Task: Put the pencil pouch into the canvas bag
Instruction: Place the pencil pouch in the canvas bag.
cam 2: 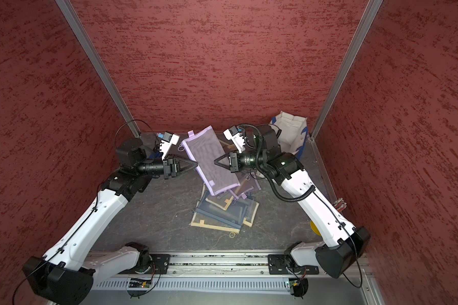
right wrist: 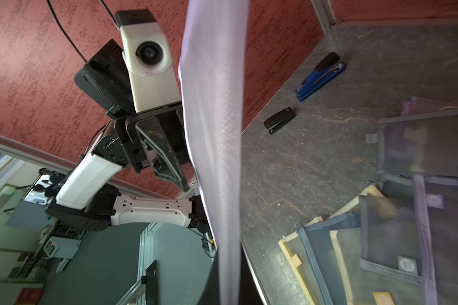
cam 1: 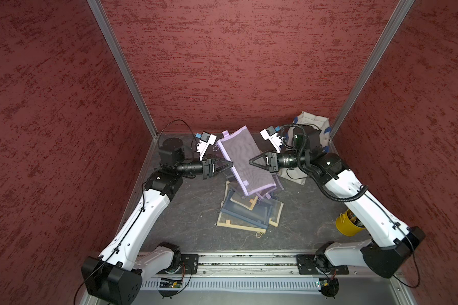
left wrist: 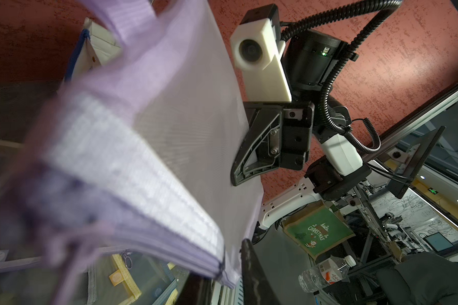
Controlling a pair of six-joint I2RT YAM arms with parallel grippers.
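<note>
The premises were a robotics laboratory with a purpose-built test cell at its centre. The cell was closed on three sides by red textured panels (cam 1: pixel 222 66) framed with aluminium posts (cam 1: pixel 124 71), over a dark marbled tabletop (cam 1: pixel 191 211). A left arm (cam 1: pixel 143 216) and a right arm (cam 1: pixel 360 203) were bolted to a metal rail (cam 1: pixel 246 261) along the front edge. Exposed circuit boards (cam 1: pixel 169 284) and a slotted cable duct (cam 1: pixel 249 285) sat just below it. Beyond the cell, the wrist views recorded a monitor on a stand (left wrist: pixel 421 161), a green exit sign (left wrist: pixel 432 189), a grey equipment box (right wrist: pixel 64 247), a water bottle (left wrist: pixel 325 272) and a green Christmas bag (left wrist: pixel 317 232).
</note>
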